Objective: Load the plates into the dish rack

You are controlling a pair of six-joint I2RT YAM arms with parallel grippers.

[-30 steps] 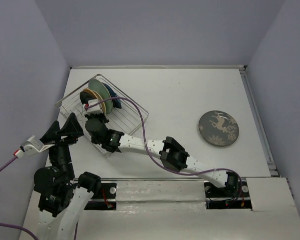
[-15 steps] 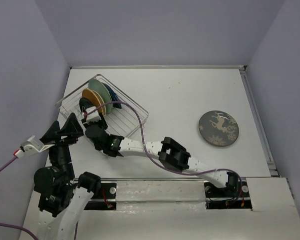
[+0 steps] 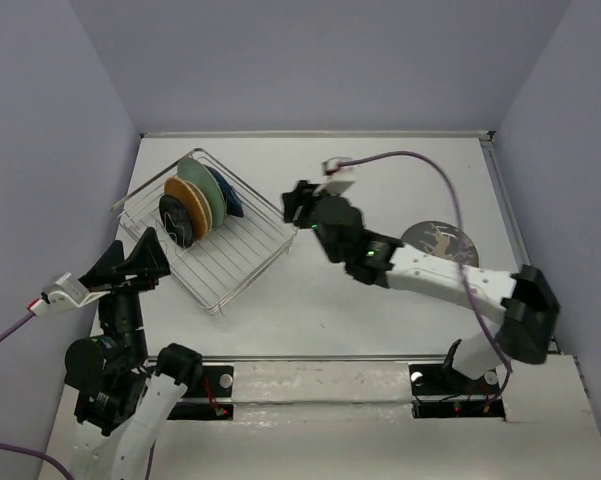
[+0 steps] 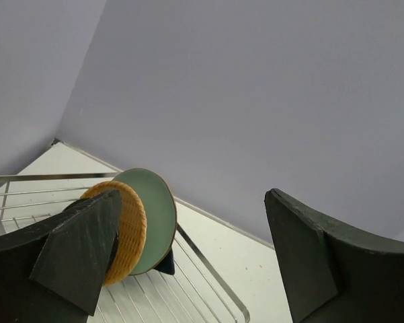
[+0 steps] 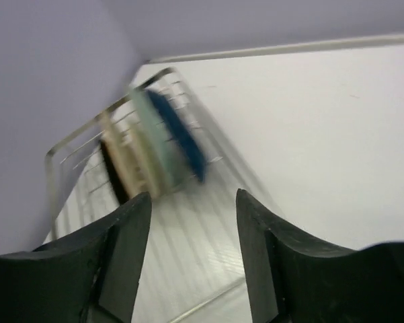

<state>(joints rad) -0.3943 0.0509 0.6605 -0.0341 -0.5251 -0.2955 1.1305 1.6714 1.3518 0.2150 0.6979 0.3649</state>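
The dish rack (image 3: pixel 238 252) stands at the back left of the table. Upright in it are a pale teal plate (image 3: pixel 202 176), an orange plate (image 3: pixel 186 196), a black plate (image 3: pixel 175 219) and a dark blue plate (image 3: pixel 231 203). The grey deer plate (image 3: pixel 448 248) lies flat at the right, partly behind my right arm. My right gripper (image 3: pixel 296 204) hangs open and empty just right of the rack. Its wrist view is blurred and shows the rack (image 5: pixel 74 145) with the blue plate (image 5: pixel 180 134) ahead of the gripper (image 5: pixel 193 208). My left gripper (image 3: pixel 132 264) is open and empty beside the rack's near-left corner.
The left wrist view looks past the open gripper (image 4: pixel 188 229) at the orange plate (image 4: pixel 133 232), the teal plate (image 4: pixel 156 205) and the rack's wires (image 4: pixel 212 272). Pale walls close in the table. A purple cable (image 3: pixel 420 160) arcs over the right arm.
My right gripper has opened, let go of the black plate in the rack, and swung out to the right and away. The left arm has not moved.
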